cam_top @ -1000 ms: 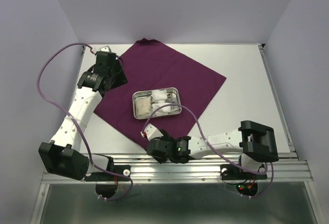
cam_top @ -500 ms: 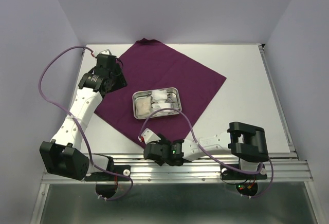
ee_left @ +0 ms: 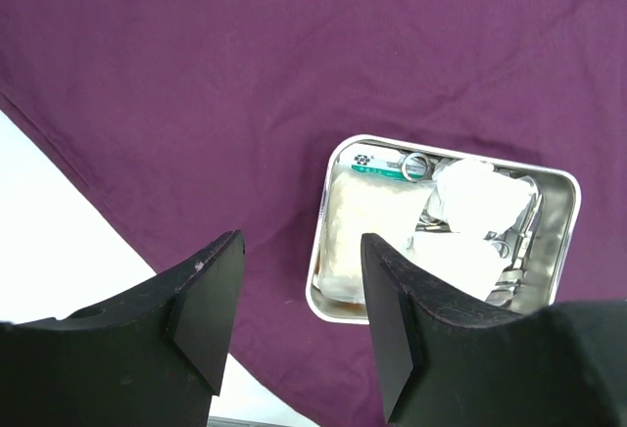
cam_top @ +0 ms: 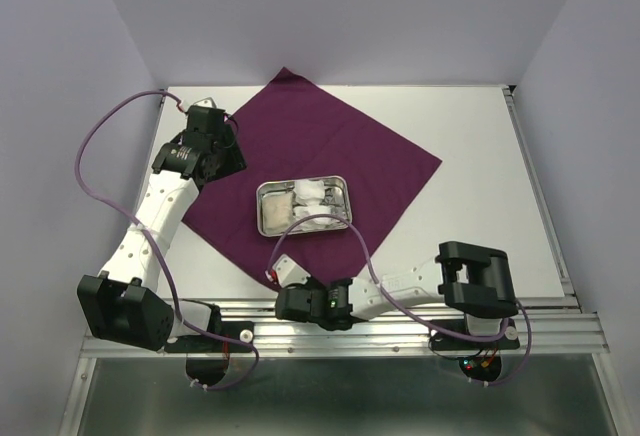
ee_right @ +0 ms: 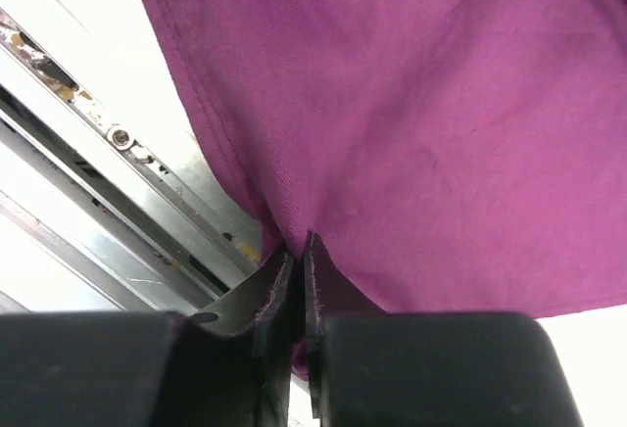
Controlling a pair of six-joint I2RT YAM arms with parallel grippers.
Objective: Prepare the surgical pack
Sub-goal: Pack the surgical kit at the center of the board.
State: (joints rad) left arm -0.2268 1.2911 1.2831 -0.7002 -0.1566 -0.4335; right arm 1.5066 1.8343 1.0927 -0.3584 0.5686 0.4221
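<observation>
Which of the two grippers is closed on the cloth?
The right gripper: its jaws pinch the cloth at its near corner. The left gripper hangs open above the cloth, gripping nothing.

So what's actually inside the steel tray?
In the steel tray: white gauze pads, a cream folded pad and a green-printed packet. Only parts of the thin metal instruments show; gauze covers the rest.
</observation>
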